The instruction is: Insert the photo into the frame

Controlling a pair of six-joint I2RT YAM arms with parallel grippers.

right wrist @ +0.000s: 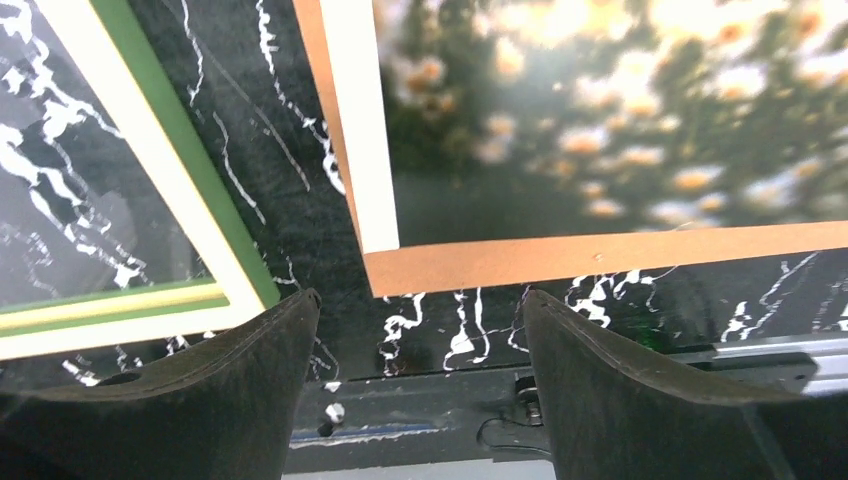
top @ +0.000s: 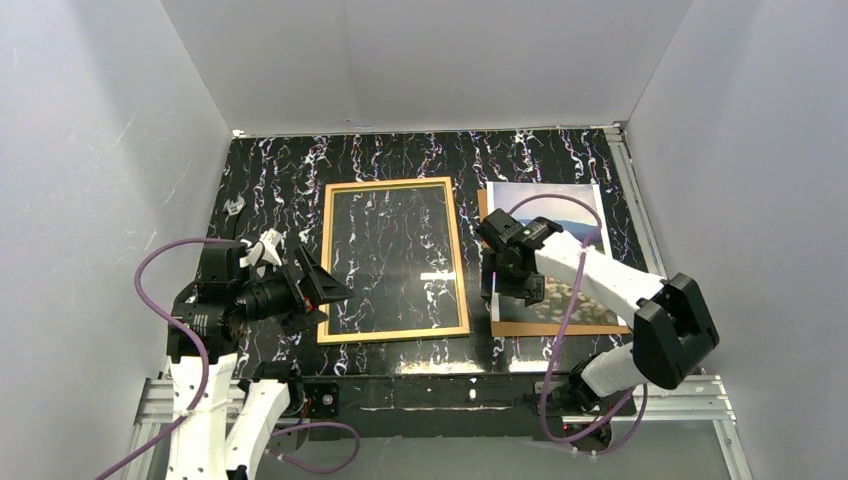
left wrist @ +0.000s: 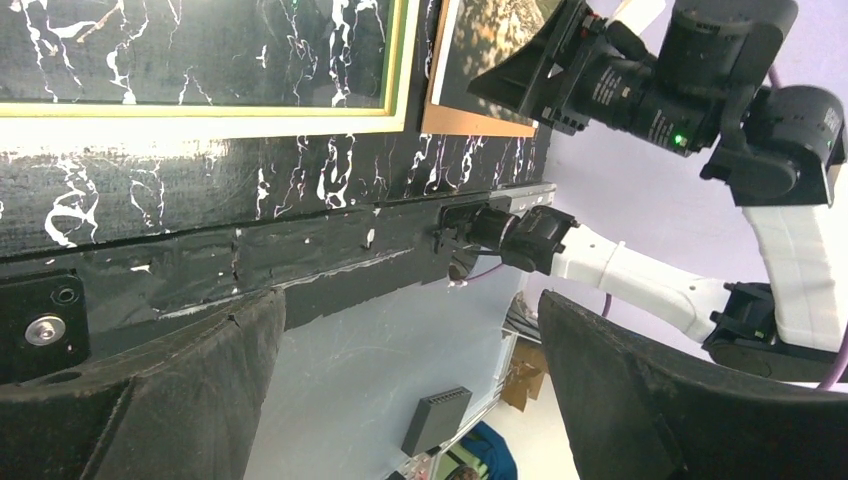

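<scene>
The frame [top: 395, 260] lies flat at the table's middle, with the marbled top showing through it. Its green near right corner [right wrist: 170, 150] shows in the right wrist view and its near edge [left wrist: 200, 110] in the left wrist view. The photo [top: 560, 205] lies face up to the frame's right on a brown backing board [top: 560, 327]. My right gripper [top: 497, 290] is open and empty over the photo's near left corner [right wrist: 600, 120]; its fingertips [right wrist: 420, 300] straddle the board's corner [right wrist: 600, 255]. My left gripper [top: 335, 288] is open and empty at the frame's near left edge, turned sideways [left wrist: 410, 310].
The black marbled table [top: 280, 180] is walled in white on three sides. A metal rail [top: 450, 390] runs along the near edge by the arm bases. In the left wrist view the right arm [left wrist: 650, 90] hangs over the photo [left wrist: 490, 40].
</scene>
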